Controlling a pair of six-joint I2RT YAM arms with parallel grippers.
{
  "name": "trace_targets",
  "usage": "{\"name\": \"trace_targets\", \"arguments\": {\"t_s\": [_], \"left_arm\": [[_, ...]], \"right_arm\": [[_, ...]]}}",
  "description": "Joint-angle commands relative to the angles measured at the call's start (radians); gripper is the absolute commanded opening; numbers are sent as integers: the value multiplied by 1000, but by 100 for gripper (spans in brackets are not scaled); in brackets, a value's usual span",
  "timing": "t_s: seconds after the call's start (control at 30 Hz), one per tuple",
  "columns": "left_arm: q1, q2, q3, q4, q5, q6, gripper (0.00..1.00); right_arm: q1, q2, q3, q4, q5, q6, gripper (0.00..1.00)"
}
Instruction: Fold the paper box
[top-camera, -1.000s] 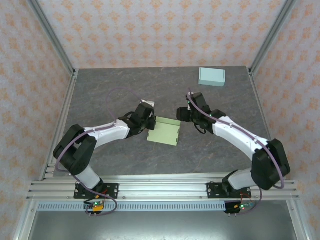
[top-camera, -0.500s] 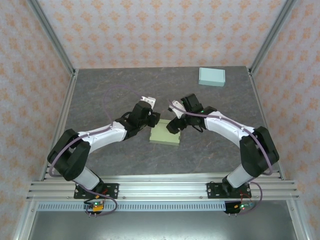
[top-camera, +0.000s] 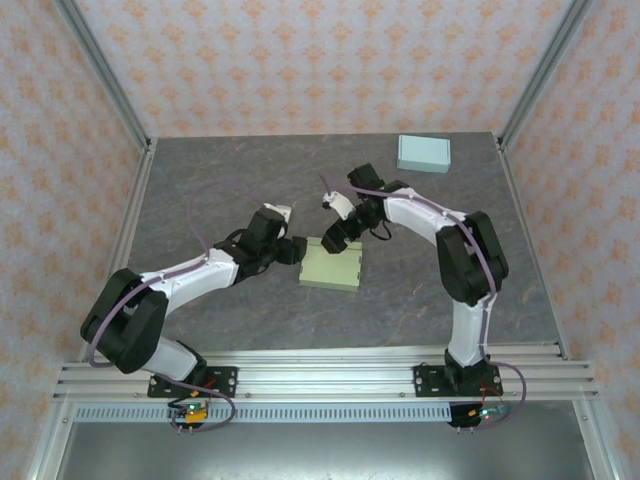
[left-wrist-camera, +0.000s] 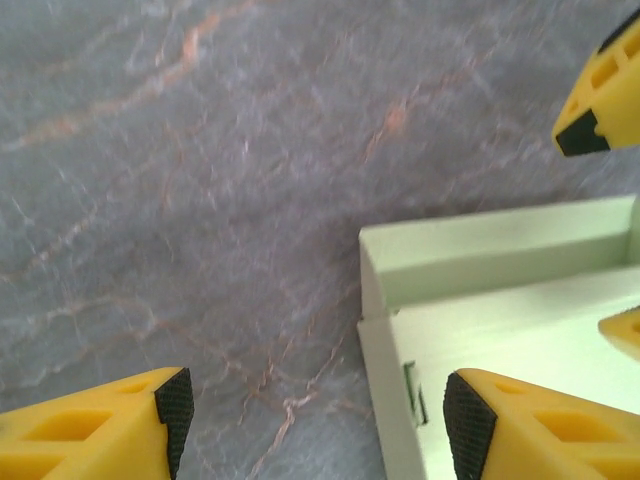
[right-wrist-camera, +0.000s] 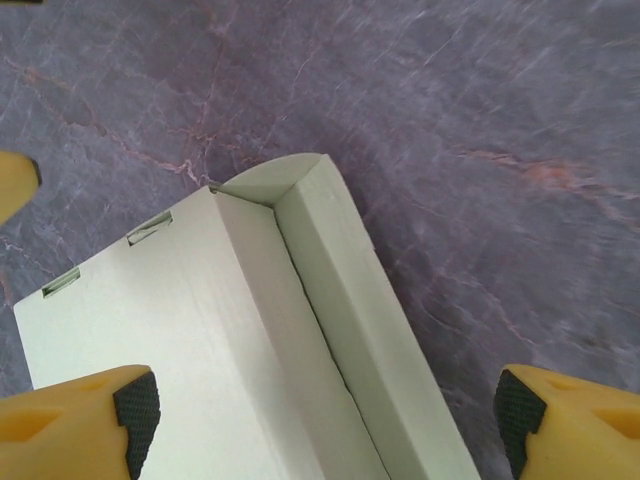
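Observation:
The pale green paper box (top-camera: 332, 266) lies flat on the table's middle, its side walls partly raised. My left gripper (top-camera: 294, 250) hovers at the box's left edge. In the left wrist view that gripper (left-wrist-camera: 320, 420) is open, and the box's left wall (left-wrist-camera: 385, 390) stands between the pads without touching either. My right gripper (top-camera: 336, 236) hangs over the box's far edge. In the right wrist view it (right-wrist-camera: 328, 410) is open wide, straddling a folded wall of the box (right-wrist-camera: 340, 300) from above with nothing gripped.
A pale blue closed box (top-camera: 424, 153) sits at the back right of the grey marbled table (top-camera: 220, 180). Metal frame posts and patterned walls enclose the table on three sides. The right gripper's yellow fingertips (left-wrist-camera: 592, 122) show above the green box in the left wrist view.
Both grippers have opened. The left gripper let go of the box's left edge and drew back leftward. The right arm swung in over the box's far side.

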Motion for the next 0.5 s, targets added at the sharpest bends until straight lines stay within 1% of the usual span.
{"name": "trace_targets", "arguments": {"t_s": [0.0,0.13,0.27,0.37,0.47], "left_arm": [[-1,40,-32,-8,35,5,69],[-4,60,-43,20,37,13,70],[-4,92,-37,28,25,26,70],[-4,136,-21,5,-1,23,69],[-5,149,-34,25,-16,-2,69]], "right_arm": [[4,68,76,-149,-20,-42,88],[4,122,127,-196,17,-37,88],[5,166,181,-239,12,-41,88],[7,198,220,-287,3,-51,85],[14,219,244,-336,2,-64,81]]}}
